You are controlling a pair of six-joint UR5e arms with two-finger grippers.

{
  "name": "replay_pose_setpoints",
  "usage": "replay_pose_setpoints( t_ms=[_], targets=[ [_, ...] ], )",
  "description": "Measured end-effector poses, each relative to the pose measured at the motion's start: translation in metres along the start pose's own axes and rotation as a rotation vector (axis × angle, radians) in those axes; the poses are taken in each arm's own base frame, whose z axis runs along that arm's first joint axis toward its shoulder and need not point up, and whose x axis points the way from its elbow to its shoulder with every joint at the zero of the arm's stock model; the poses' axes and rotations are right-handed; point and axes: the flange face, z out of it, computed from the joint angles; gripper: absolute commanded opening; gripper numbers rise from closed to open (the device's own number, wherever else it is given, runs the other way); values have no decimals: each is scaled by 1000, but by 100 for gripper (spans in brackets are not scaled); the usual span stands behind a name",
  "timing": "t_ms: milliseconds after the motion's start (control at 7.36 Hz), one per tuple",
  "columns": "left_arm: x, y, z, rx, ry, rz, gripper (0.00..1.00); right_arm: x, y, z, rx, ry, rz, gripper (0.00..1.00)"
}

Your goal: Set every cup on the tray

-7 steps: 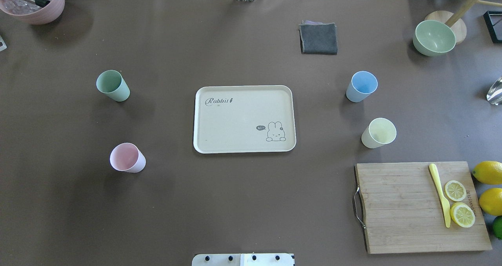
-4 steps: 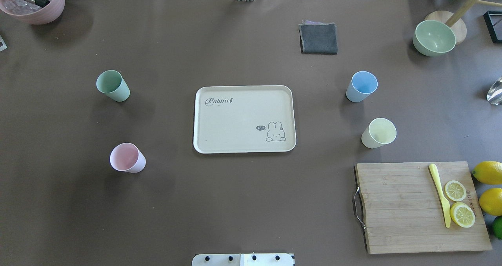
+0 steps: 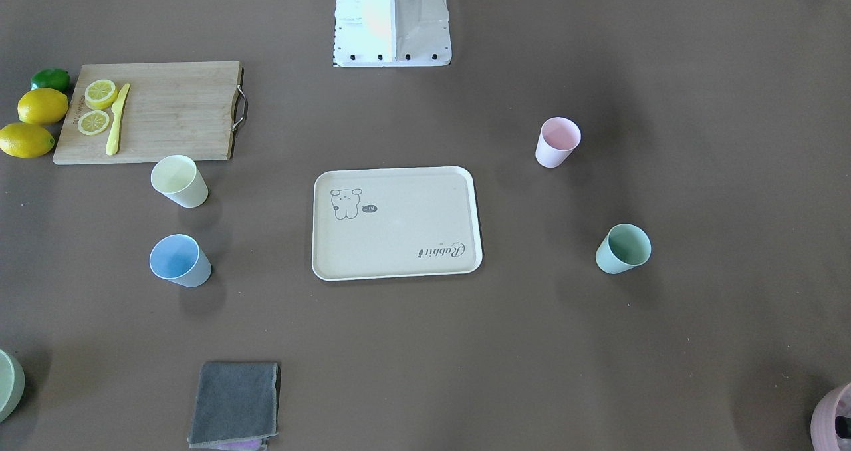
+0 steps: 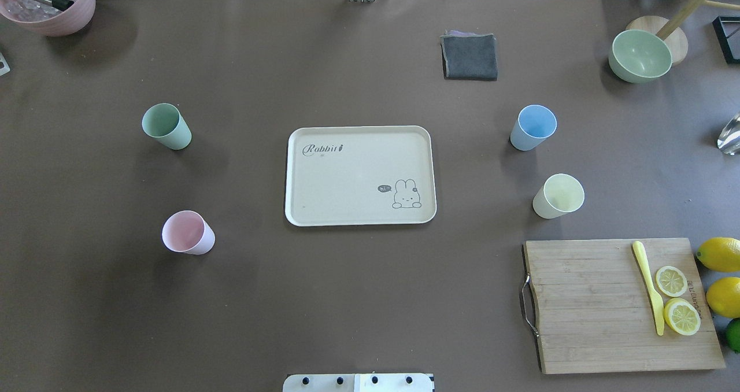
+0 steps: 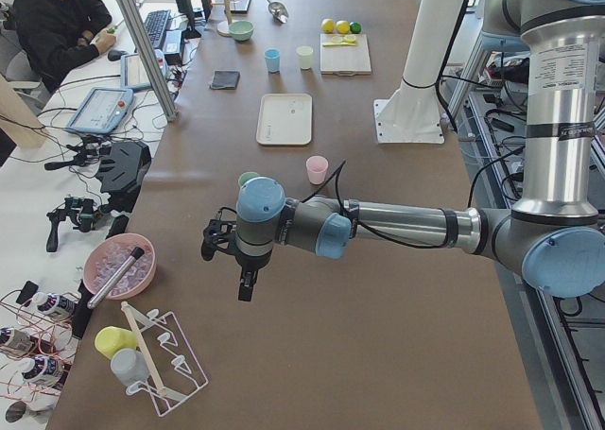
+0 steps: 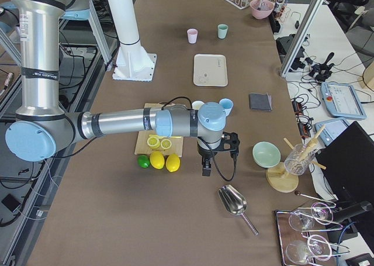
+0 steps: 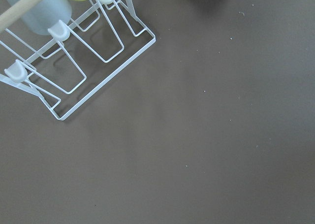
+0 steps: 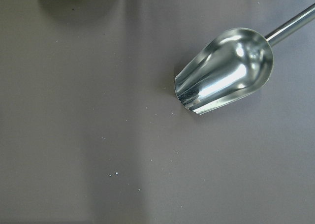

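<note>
The cream tray (image 4: 324, 178) lies empty at the table's middle. All four cups stand upright on the table around it. The mint green cup (image 4: 166, 126) and the pink cup (image 4: 188, 232) are to its left. The light blue cup (image 4: 533, 127) and the pale yellow cup (image 4: 558, 195) are to its right. My left gripper (image 5: 246, 283) hangs over the table's far left end, away from the cups. My right gripper (image 6: 205, 166) hangs beyond the lemons at the right end. Both show only in the side views, so I cannot tell whether they are open or shut.
A wooden cutting board (image 4: 589, 305) with a yellow knife and lemon slices lies front right, with lemons (image 4: 720, 254) beside it. A grey cloth (image 4: 469, 56), a green bowl (image 4: 639, 55) and a mauve pot (image 4: 49, 2) sit at the back. A wire rack (image 7: 74, 61) and a metal scoop (image 8: 224, 71) lie under the wrists.
</note>
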Motion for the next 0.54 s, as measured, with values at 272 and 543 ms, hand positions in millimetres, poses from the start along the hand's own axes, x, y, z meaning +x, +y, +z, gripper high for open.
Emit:
replay_pose_setpoints(
  t_ms=[272,543],
  targets=[
    [1,0,0,2,0,3,98,-3,-1,-2,5,-3,-5,100],
    [5,-3,-3,10,1,13,98,-8,-1,-6,12,-16,-13,100]
  ],
)
